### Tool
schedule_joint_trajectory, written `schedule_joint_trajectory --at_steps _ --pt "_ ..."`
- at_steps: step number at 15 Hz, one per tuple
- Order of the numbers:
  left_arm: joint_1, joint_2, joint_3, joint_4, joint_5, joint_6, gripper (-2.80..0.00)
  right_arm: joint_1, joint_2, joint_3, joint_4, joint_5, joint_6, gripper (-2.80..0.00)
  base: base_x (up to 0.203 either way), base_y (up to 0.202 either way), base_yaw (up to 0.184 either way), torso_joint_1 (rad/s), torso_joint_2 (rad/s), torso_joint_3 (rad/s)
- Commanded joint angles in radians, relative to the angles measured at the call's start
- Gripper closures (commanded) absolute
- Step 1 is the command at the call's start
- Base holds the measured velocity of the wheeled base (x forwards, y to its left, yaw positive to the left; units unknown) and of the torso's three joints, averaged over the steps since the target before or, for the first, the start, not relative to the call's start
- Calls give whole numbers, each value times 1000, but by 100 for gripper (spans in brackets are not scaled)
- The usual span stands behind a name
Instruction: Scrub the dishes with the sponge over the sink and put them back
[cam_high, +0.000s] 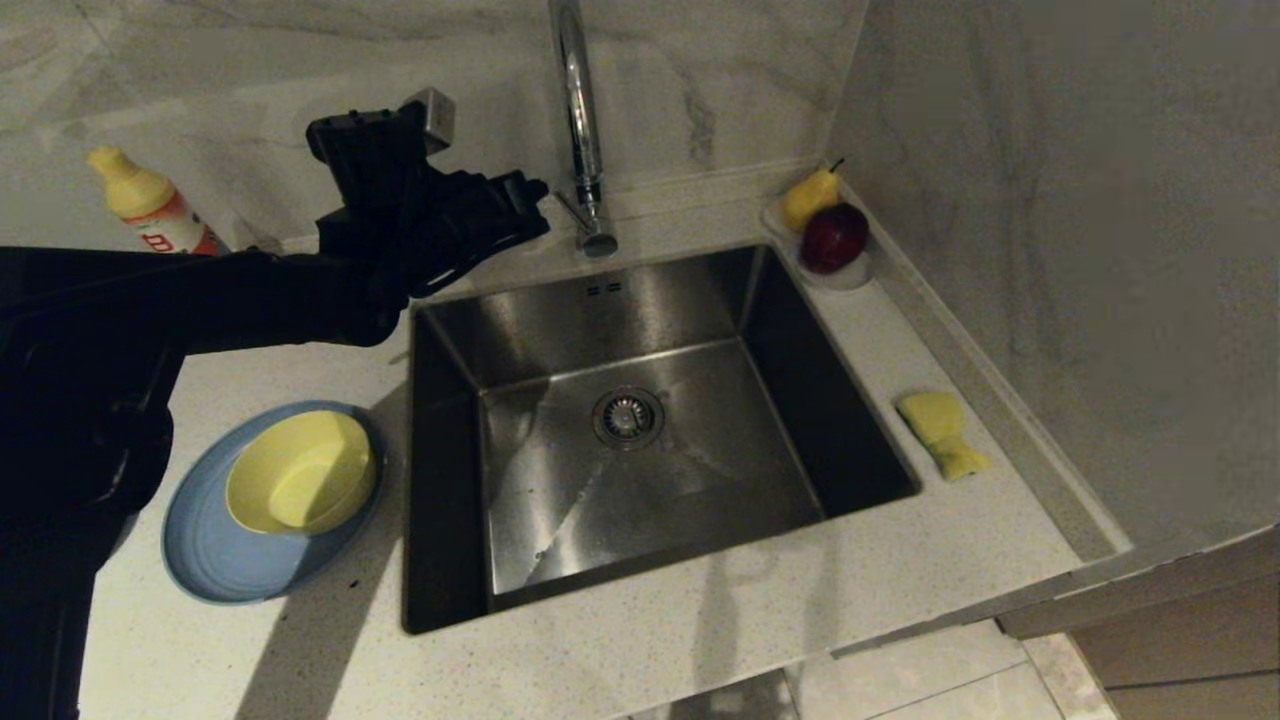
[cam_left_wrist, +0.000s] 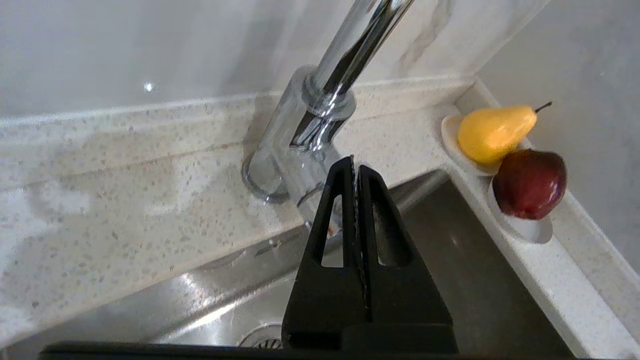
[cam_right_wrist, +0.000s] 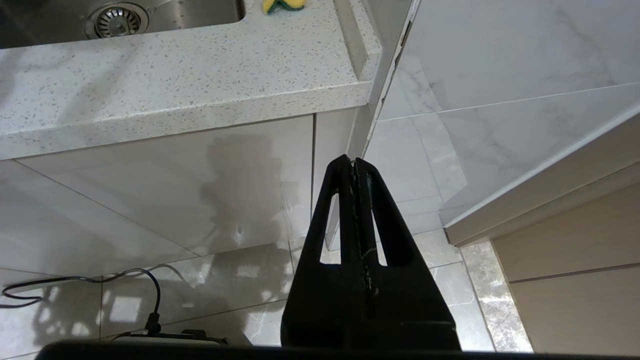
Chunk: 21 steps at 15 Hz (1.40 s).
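The left arm (cam_high: 200, 300) is matte black all over, a thick smooth sleeve-like limb ending in a blocky, angular wrist housing. A small silver-grey box (cam_high: 432, 112) sits on top of that housing. The left hand (cam_left_wrist: 356, 170) has two flat black triangular fingers, each with a long cut-out slot and fine teeth along its inner edge. The right hand (cam_right_wrist: 354, 162) looks identical.

The sink (cam_high: 640, 420) sits in the middle of the tabletop (cam_high: 700, 640), the tap (cam_high: 580, 120) behind its rear edge. To its left a bowl (cam_high: 300, 472) rests in a plate (cam_high: 215, 560); a bottle (cam_high: 150, 205) stands behind them. The sponge (cam_high: 942, 432) lies right of the sink. In the rear right corner, a dish (cam_high: 845, 275) holds a pear (cam_high: 808, 197) and an apple (cam_high: 834, 237).
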Motion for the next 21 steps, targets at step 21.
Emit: schedule_joint_trajectory --at_steps 21 --pt "-14 8 3 19 -35 -33 0 0 -2 0 0 0 -1 0 0 0 0 0 0 0"
